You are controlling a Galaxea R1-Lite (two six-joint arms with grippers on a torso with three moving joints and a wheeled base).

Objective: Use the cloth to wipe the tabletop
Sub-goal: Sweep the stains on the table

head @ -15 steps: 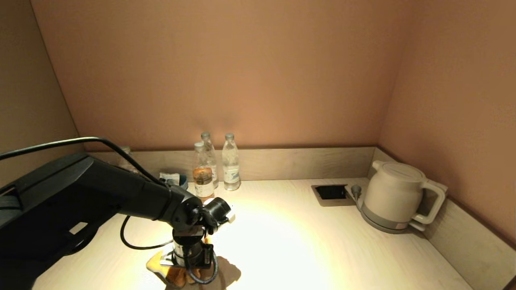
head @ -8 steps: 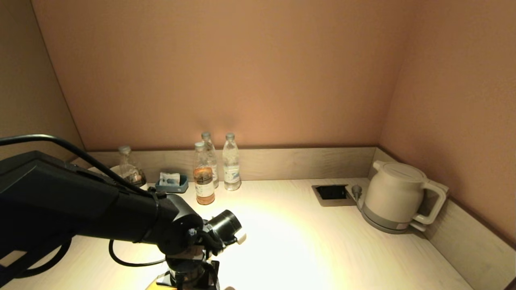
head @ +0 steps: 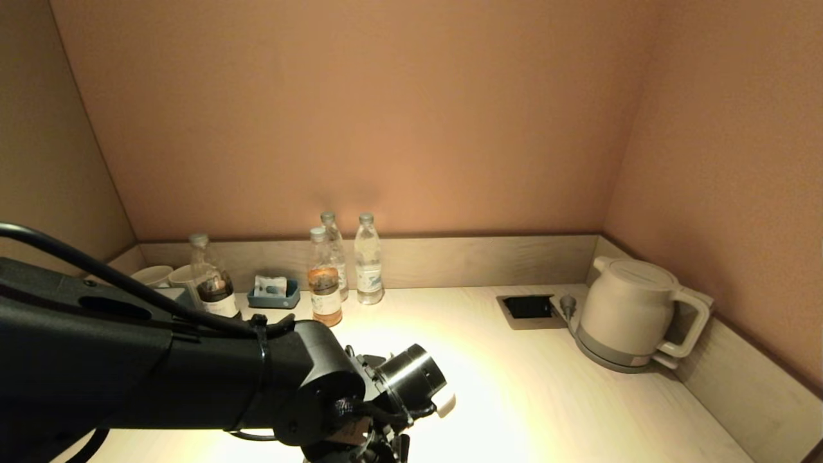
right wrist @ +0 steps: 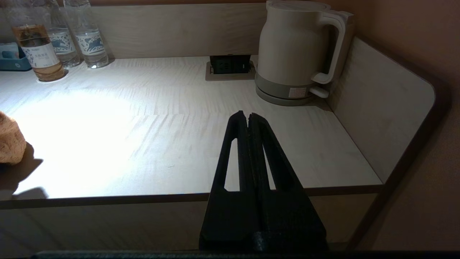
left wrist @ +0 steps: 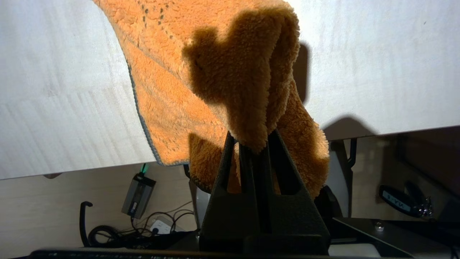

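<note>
1. Left pincer [left wrist: 251, 144] clamped on the orange cloth [left wrist: 215, 79], which spreads toward 12 o'clock over the worktop [left wrist: 54, 90] edge.
2. Right pincer [right wrist: 248, 117] pressed together, off the worktop's near edge.
3. Four bottles, one kettle [head: 627, 315], two cups.

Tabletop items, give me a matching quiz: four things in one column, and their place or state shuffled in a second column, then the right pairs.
Column one:
1. cloth
2. kettle
3. right tool
4. orange-drink bottle

Column two:
A. shut on nothing, off the table's front edge
B. pinched in the left tool, draped over the table's front edge
C. on its base in the far right corner
D. standing in front of two clear bottles by the back wall

Pairs: 1-B, 2-C, 3-A, 4-D
</note>
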